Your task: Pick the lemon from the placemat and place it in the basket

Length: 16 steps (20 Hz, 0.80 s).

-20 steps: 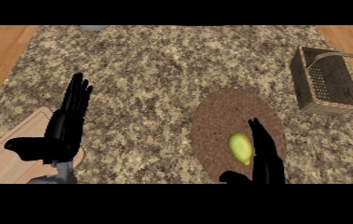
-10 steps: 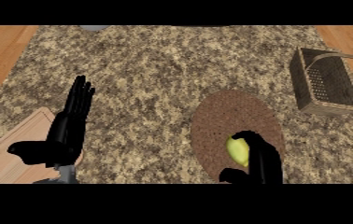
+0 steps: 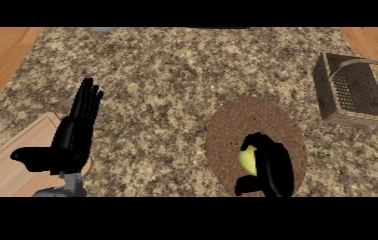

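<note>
The right hand (image 3: pixel 272 166) curls over the lemon (image 3: pixel 247 160), which lies on the round brown placemat (image 3: pixel 244 121) at 5 o'clock on the bench (image 3: pixel 184 74). The basket (image 3: pixel 347 91) stands at 3 o'clock. The left hand (image 3: pixel 74 139) rests at 8 o'clock, fingers straight, holding nothing.

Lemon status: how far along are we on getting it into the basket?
Done: the right hand has reached the lemon on the placemat. In hand: its fingers are curling round the lemon, which is not yet lifted. Left: lift, carry it to the basket at far right, release. The left hand rests open.
</note>
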### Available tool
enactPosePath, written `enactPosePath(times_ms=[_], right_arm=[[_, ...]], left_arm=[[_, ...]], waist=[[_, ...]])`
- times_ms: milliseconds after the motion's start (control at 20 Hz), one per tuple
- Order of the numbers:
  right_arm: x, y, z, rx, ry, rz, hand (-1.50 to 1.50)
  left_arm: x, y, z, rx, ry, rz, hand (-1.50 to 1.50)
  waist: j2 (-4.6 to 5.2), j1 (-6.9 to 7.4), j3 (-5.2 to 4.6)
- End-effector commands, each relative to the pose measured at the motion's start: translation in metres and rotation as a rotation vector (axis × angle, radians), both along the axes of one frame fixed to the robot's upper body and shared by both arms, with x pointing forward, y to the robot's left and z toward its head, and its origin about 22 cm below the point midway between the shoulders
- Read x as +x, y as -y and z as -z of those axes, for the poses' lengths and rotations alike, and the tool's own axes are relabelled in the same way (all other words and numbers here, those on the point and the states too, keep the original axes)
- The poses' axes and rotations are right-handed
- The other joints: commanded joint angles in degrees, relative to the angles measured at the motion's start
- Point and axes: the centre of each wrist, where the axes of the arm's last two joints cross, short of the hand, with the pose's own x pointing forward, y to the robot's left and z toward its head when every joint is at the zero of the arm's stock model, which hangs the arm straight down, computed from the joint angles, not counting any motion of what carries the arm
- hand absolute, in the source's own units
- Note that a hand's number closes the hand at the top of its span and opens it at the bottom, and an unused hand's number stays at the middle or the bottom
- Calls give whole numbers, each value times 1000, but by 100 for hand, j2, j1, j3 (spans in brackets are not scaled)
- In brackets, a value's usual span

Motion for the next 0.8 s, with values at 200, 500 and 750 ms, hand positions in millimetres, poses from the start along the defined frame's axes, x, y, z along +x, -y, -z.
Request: enactPosePath(times_ms=[200,500,750], right_arm=[[74,-36,-50,-199,-226,-117,150],[46,-32,-85,80,-54,-135,150],[25,-37,-158,290,128,-171,150]], left_arm=[[-3,5,-2,-8,-15,-1,0],[-2,-8,14,5,-4,-26,0],[2,-8,-8,-10,-8,-18,0]], waist=[[84,33,102],[68,-111,103],[46,-102,106]])
